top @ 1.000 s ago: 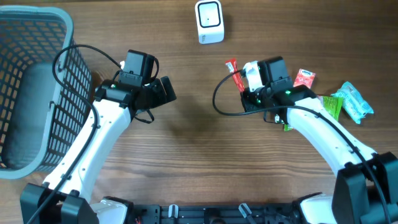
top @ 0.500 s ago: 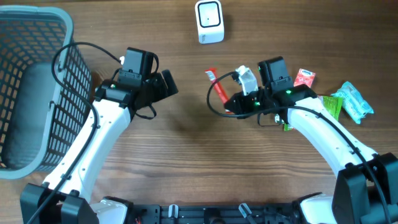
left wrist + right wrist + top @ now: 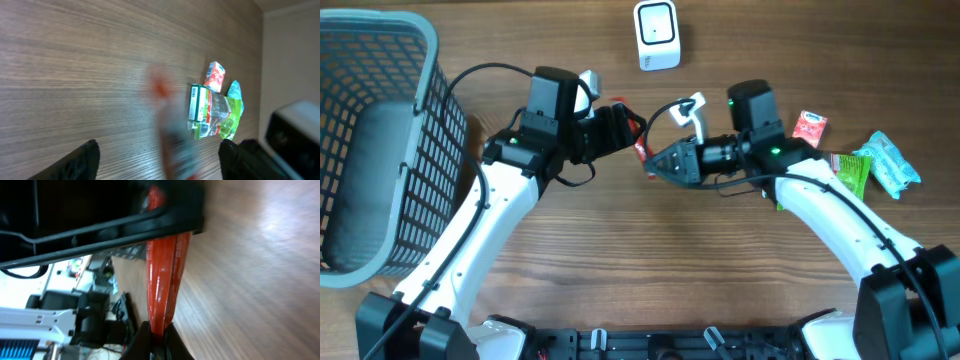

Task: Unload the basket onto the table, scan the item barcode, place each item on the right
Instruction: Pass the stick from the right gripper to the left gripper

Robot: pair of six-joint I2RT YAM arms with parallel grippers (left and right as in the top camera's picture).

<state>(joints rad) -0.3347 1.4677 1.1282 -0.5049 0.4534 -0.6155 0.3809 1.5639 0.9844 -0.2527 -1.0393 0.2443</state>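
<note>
Your right gripper (image 3: 650, 164) is clenched on one tip of a long, thin, glossy red sachet (image 3: 162, 270), pinching its crimped end flat. Your left gripper (image 3: 618, 122) faces it from the other side with its jaws standing apart. In the left wrist view the sachet is a red-and-grey blur in the gap, and neither of the black fingers (image 3: 80, 159) looks to be touching it.

Mind this relation: the red sachet hangs in the air between the two arms, above the wood-grain table (image 3: 620, 250). Its long axis runs from the right fingertips straight toward the left gripper's body, so the left arm is placed to take the free end.

The film looks slick and limp, so you should expect it to bend or slip under a light pinch. You cannot make out a barcode on it from these views.

A white, rounded box-shaped scanner (image 3: 657, 35) stands at the far side of the table, well apart from both grippers. A grey plastic lattice basket (image 3: 380, 60) sits to the left, and a crinkled green packet (image 3: 215, 107) lies among other loose packets to the right.
</note>
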